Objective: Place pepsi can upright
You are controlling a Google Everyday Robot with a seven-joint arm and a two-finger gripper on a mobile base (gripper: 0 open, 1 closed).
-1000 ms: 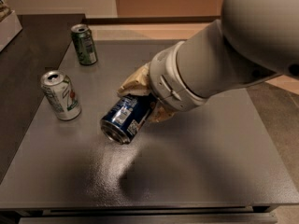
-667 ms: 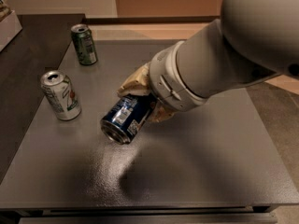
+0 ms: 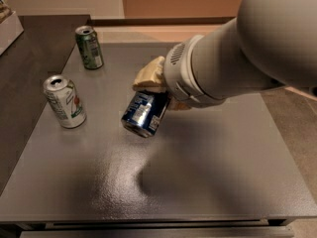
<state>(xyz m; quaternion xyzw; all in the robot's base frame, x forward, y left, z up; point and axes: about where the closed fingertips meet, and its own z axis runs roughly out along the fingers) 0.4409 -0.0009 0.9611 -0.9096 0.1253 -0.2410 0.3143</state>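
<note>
The pepsi can (image 3: 143, 113), dark blue with a white label patch and a silver end, hangs tilted above the grey table (image 3: 208, 182), its silver end pointing down and toward the camera. My gripper (image 3: 154, 86) is shut on the can's upper part; its tan fingers (image 3: 148, 75) show above the can, and the big grey arm covers the rest. The can's shadow lies on the table below it.
A green can (image 3: 89, 47) stands upright at the table's far left. A silver-white can with green and red marks (image 3: 64, 101) stands upright at the left, close to the held can. A darker counter (image 3: 25, 53) lies to the left.
The held can has tipped a little, its silver end pointing lower. The other two cans have not moved.
</note>
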